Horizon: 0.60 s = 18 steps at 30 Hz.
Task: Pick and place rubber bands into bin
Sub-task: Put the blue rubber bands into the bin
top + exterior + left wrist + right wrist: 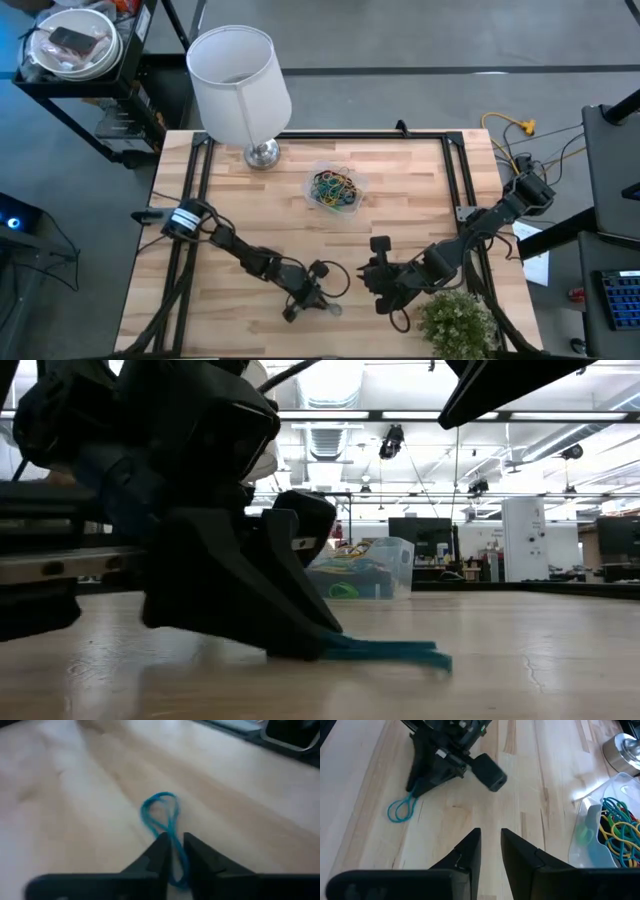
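Your left hand [173, 851] pinches a thin blue rubber band [161, 815], twisted into a loop, flat on the table [75, 795]; your right hand [490, 847] is slightly spread.

A white lampshade [238, 85] on a chrome base [262, 154] is seen at the far edge of the wooden bench [250, 215]. A small green plant [456, 322] is set at the near right corner. A yellow cable [512, 128] is draped beyond the bench's right side.
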### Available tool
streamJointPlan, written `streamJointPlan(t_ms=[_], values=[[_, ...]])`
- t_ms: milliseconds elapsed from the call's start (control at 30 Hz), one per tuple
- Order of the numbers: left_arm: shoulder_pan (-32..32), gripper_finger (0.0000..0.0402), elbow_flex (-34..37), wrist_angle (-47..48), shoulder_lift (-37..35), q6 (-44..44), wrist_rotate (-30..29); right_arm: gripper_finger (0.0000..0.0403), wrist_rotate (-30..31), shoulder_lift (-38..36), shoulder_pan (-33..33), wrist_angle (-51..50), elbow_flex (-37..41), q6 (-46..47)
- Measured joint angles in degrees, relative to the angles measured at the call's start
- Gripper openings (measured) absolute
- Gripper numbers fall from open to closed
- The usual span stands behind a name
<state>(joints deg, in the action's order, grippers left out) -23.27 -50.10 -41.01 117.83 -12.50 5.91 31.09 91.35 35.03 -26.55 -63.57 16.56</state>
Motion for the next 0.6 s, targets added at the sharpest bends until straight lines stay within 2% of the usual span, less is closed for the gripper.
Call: streamJointPlan(t_ms=[100, 600], values=[[0.09, 0.0007, 0.81, 0.14, -0.68, -0.55, -3.65, 0.0068, 0.00, 0.00, 0.00, 0.01, 0.07, 0.00], [-2.93, 0.0001, 6.02, 1.37, -8.32, -5.08, -30.98, 0.0068, 0.00, 0.03, 0.00, 0.47, 0.37, 0.00]])
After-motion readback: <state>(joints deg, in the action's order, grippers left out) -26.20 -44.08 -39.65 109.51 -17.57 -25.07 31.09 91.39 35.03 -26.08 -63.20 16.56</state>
